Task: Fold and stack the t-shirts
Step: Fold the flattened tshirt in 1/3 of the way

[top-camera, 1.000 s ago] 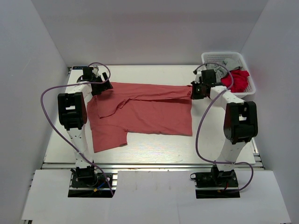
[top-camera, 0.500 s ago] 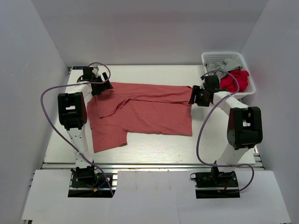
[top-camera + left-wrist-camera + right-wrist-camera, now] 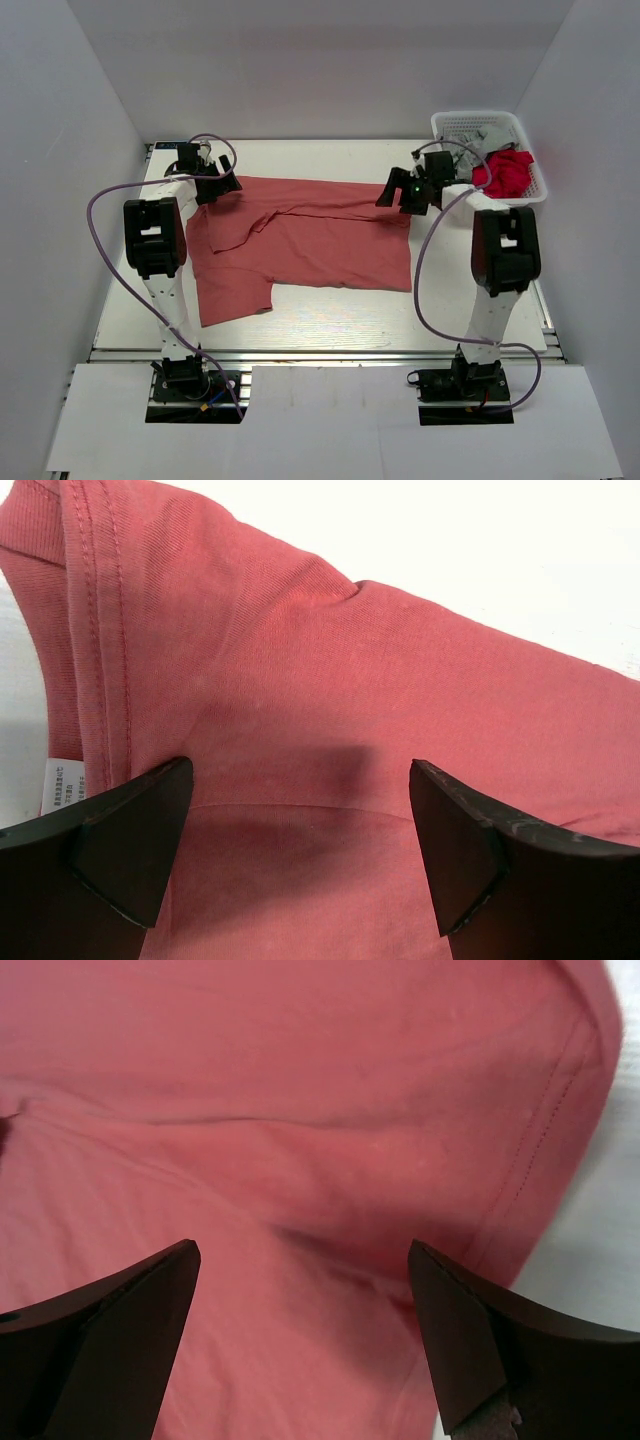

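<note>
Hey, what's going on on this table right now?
Two robot arms are working on a salmon-red t-shirt lying partly folded on the table. The left gripper and right gripper hover open over its far corners, gripping nothing. More clothes wait in the white basket at the far right.

T-shirt partly folded on table, centre. Basket at far right corner, holding bundled cloth. Left gripper over shirt's far left corner, right gripper over far right corner.
</note>
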### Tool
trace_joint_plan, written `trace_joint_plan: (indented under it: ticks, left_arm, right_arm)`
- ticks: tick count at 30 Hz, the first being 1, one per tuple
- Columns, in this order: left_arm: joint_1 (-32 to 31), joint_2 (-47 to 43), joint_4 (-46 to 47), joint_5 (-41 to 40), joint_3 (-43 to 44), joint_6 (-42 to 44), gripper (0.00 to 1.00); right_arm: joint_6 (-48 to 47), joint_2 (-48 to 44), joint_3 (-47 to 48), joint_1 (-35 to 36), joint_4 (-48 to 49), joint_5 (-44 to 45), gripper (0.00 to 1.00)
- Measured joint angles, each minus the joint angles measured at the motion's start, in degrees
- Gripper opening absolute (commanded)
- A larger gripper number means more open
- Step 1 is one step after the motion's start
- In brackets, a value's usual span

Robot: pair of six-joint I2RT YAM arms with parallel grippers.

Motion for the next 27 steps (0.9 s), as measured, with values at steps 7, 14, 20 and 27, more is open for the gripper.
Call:
trace_joint_plan:
  ticks: [7, 14, 20, 27]
  left_arm:
    - [0.00, 1.25, -2.05, -0.44, 2.51, 0.35, 1.00]
    - [-0.02, 7.74, -4.59, 0.59, 12.68, 2.84, 1.00]
    - [-0.09, 11.72, -6.03, 3.10, 19.45, 5.38, 1.00]
    - [-0.63, 10.71, -9.99, 0.85, 20.76, 8.63, 1.00]
  right_arm:
    - [3.82, 9.16, 6.64, -1.29, -1.57, -0.17, 0.90]
    - [6.03, 16.48, 17.77, -3.06, -5.05, -0.59, 0.90]
    - [2.23, 23.82, 32.04, -3.87, -11.61, 2.01, 0.90]
    - [-7.82, 22.60, 36.57, -2.60, -15.82, 4.98, 0.90]
